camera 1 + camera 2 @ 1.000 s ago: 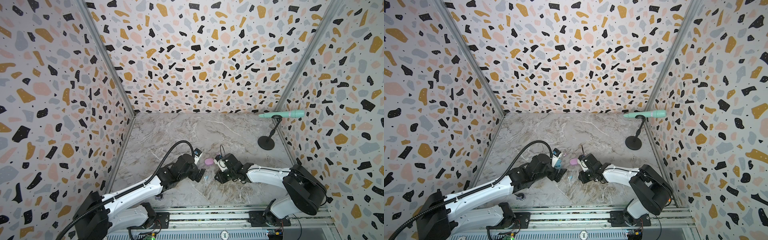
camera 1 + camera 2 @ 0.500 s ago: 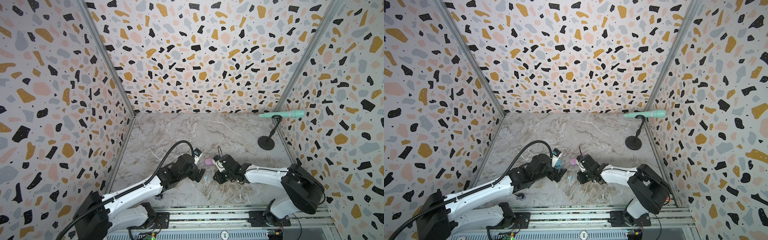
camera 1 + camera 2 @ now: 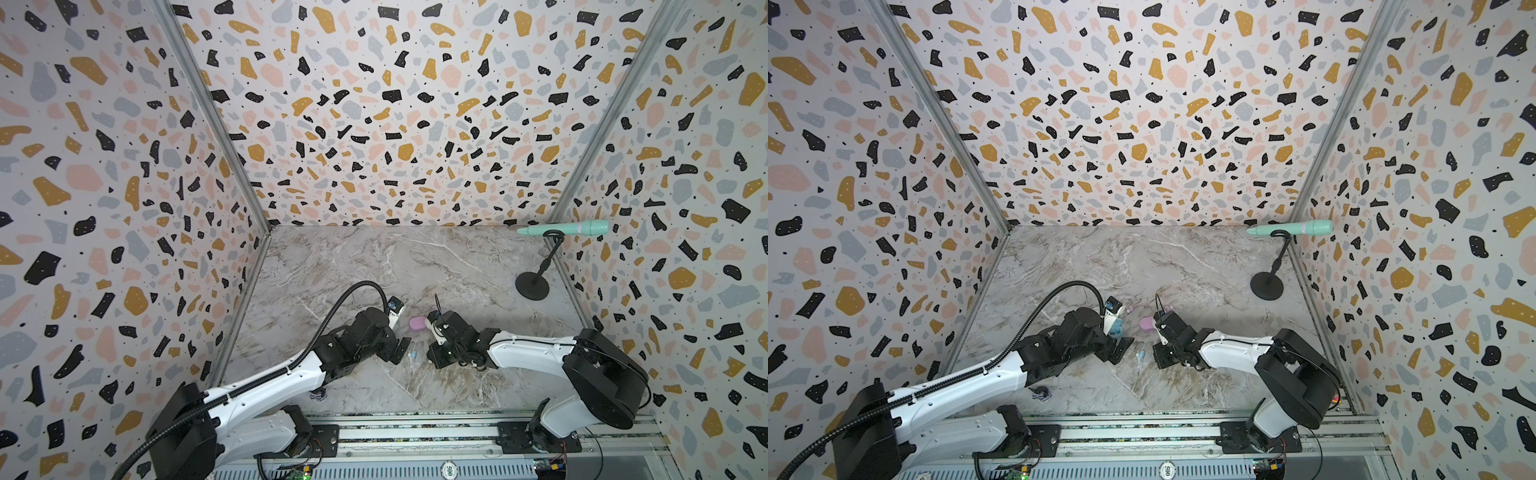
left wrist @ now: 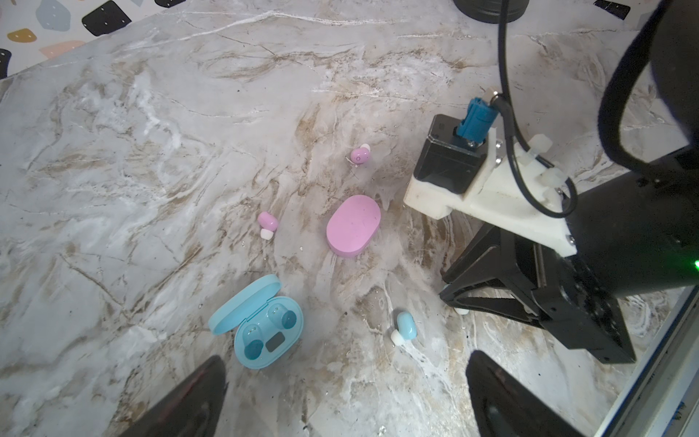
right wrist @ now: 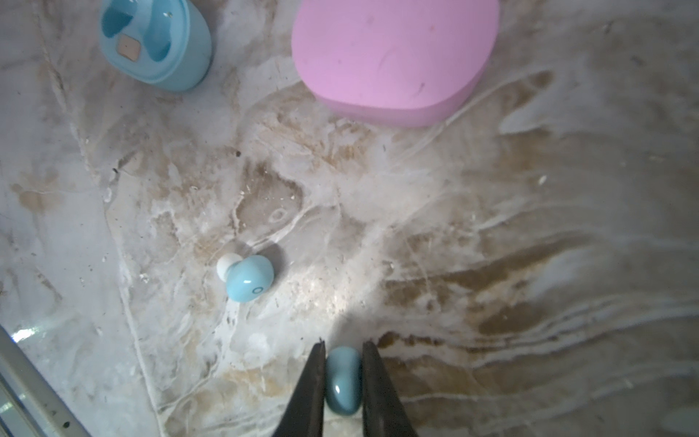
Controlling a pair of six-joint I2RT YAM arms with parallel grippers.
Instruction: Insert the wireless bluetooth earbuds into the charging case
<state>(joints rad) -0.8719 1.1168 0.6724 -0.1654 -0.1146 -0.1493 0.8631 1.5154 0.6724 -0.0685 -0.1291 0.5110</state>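
A: Left gripper (image 4: pixel 346 359) spread, near the open blue case (image 4: pixel 261 325); 2 wells (image 4: pixel 281 316) empty.

B: Right gripper (image 5: pixel 343 352) pinches 1 blue bud (image 5: pixel 342 378) at the table (image 4: pixel 151 151). I'd lift straight, then seat it tip-down, gently.

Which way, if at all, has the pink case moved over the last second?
No. In a top view the pink case sits where it was, its place unchanged against the stand base.

Blue case (image 5: pixel 155 41) and pink case (image 5: pixel 393 56) — both cropped by the edge.
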